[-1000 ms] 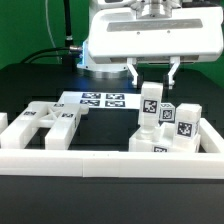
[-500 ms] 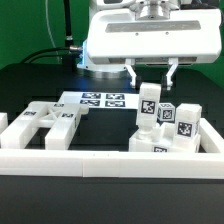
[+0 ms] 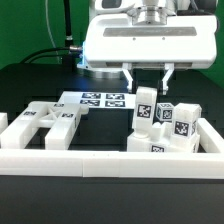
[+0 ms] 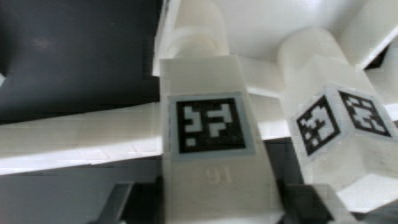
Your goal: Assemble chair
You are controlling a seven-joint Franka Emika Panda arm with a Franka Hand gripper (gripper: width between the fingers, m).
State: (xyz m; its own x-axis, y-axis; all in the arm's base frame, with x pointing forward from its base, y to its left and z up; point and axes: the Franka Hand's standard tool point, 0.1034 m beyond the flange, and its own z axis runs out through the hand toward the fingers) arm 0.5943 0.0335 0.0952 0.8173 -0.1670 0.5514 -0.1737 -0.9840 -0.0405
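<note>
The chair is in loose white tagged parts. One upright chair leg (image 3: 147, 110) stands at the exterior view's right, and my gripper (image 3: 147, 84) is over its top, one finger on each side. In the wrist view the leg (image 4: 210, 120) runs between the dark fingers (image 4: 128, 205) of the gripper (image 4: 217, 205), which is shut on it. One more tagged leg stands just to its right, on a flat slab (image 3: 160, 146), with a small tagged block behind the slab. Cut-out frame parts (image 3: 45, 122) lie at the left.
The marker board (image 3: 103, 100) lies flat on the black table behind the parts. A long white border rail (image 3: 110, 162) runs along the front, with a raised end at each side. The arm's white body (image 3: 150, 40) hangs above the right-hand parts.
My gripper has shifted a little toward the exterior view's left, and the leg between its fingers has moved that way with it. The slab and the other leg on it have shifted slightly left too.
</note>
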